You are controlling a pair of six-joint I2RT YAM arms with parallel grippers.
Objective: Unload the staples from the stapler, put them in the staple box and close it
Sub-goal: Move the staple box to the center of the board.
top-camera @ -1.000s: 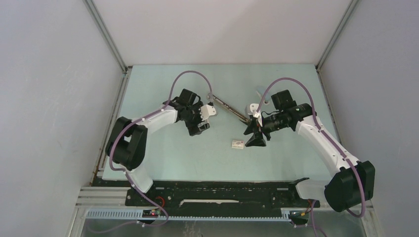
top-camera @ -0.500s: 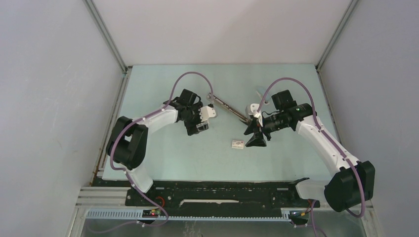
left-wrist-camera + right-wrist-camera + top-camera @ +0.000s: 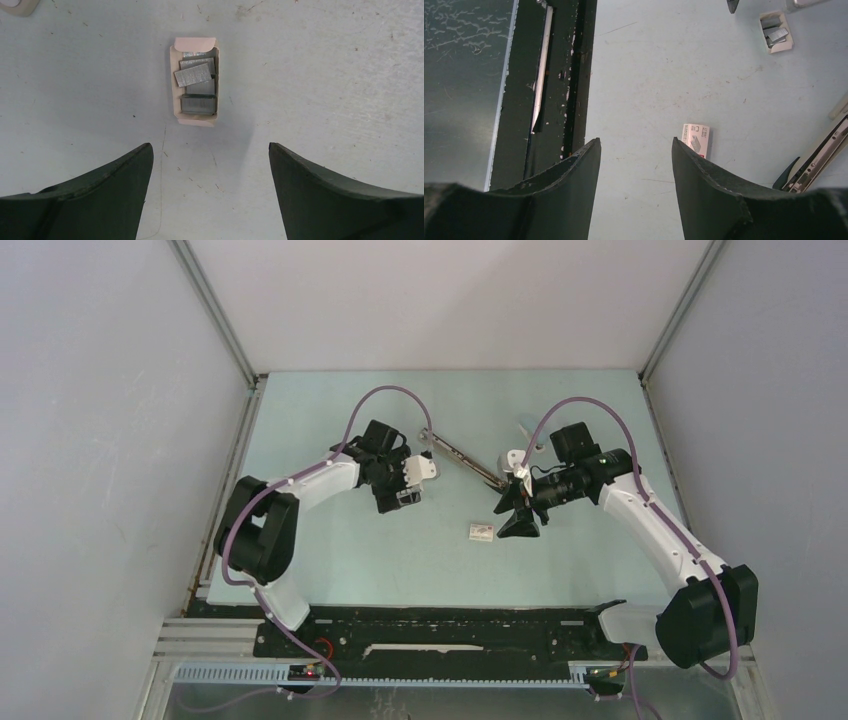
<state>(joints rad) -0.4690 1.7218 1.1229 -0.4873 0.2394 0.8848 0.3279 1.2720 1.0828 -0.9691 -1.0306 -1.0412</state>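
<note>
- The left gripper (image 3: 210, 150) hangs over the table (image 3: 320, 90) with its fingers spread wide and nothing between them.
- The staples (image 3: 195, 75) lie at 12 o'clock from it. Several silvery strips sit inside a small cream tray (image 3: 173, 102), one of them skewed across the others.
- The right gripper (image 3: 636, 142) stands about half open and also grasps nothing; only bare table shows in its gap.
- A white staple box (image 3: 696, 140) lies just beside its right finger, at about 3 o'clock.
- The stapler (image 3: 819, 157) is swung open, and its metal magazine rail runs off the right wrist view at 4 o'clock. From above, that rail (image 3: 460, 453) lies between the two arms.
- I cannot tell whether any strip is left in the rail, because the channel is too small and dark in every view.
- Judged from this, the unloading step looks largely done, since loose strips are in the tray and neither gripper holds anything.
- The next move calls for a check of the rail. If a strip remains, the fingers must narrow a good deal before pinching it.
- The stapler would likely need steadying so that it does not slide.
</note>
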